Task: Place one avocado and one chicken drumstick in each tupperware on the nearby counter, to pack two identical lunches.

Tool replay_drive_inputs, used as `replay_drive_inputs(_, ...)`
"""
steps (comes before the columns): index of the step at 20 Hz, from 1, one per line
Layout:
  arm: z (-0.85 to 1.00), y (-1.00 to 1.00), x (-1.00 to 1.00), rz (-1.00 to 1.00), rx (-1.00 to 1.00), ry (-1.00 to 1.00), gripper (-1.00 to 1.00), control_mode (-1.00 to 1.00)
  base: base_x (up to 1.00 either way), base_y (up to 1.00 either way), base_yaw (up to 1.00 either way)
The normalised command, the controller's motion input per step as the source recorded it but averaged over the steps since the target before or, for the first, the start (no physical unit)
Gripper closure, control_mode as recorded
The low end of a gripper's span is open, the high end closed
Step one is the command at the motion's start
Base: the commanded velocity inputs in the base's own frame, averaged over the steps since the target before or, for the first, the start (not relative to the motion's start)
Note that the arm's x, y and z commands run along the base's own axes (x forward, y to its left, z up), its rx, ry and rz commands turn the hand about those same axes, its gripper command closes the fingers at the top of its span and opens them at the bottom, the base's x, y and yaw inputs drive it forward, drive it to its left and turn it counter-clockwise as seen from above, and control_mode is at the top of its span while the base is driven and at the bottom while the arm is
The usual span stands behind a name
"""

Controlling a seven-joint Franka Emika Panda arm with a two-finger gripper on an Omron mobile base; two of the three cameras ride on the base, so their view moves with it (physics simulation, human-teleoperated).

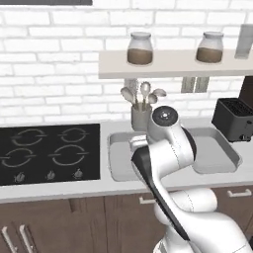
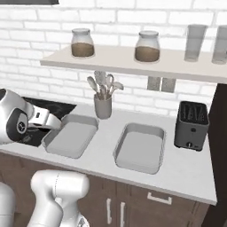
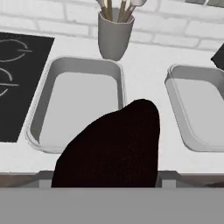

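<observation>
We have the near-black avocado (image 3: 111, 146) in the gripper (image 3: 105, 183); the fruit hides the fingertips in the hand view, but its bulk rising between them, with the jaws standing wide, tells us they are clamped across its broad belly. We judge it light, firm and smooth-skinned, with a teardrop taper that could let it slip; hold the widest part, squeeze gently. It hangs over the front edge of the counter (image 3: 144, 74), just short of the left tupperware (image 3: 39, 105); this tub looks bare inside. The right tupperware (image 3: 175, 94) lies well apart from it, likewise bare where we can see. The utensil cup (image 3: 113, 37) stands behind the left tub; the hob (image 3: 13, 83) lies just beside it.
</observation>
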Motion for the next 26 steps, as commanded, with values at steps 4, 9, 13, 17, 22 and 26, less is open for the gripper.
replay_drive_inputs(4, 0.00, 0.00, 0.00, 0.00, 0.00, 0.00, 1.00, 1.00, 0.63, 0.13, -0.36)
replay_drive_inputs(9, -0.70, 0.18, 0.39, -0.01, 0.01, 0.11, 1.00, -1.00, 0.10, 0.03, -0.02)
replay_drive_inputs(13, -0.90, 0.30, 0.84, 0.00, 0.05, 0.08, 1.00, -1.00, 0.00, 0.00, 0.00)
replay_drive_inputs(17, -0.73, 0.25, 1.00, -0.02, 0.03, 0.02, 1.00, -1.00, 0.00, 0.00, 0.00)
replay_drive_inputs(22, -0.74, 0.38, 1.00, -0.03, 0.00, 0.11, 1.00, -1.00, 0.00, 0.00, 0.00)
replay_drive_inputs(26, -0.64, 0.41, 0.89, -0.02, 0.00, 0.25, -1.00, -1.00, 0.00, 0.00, 0.00)
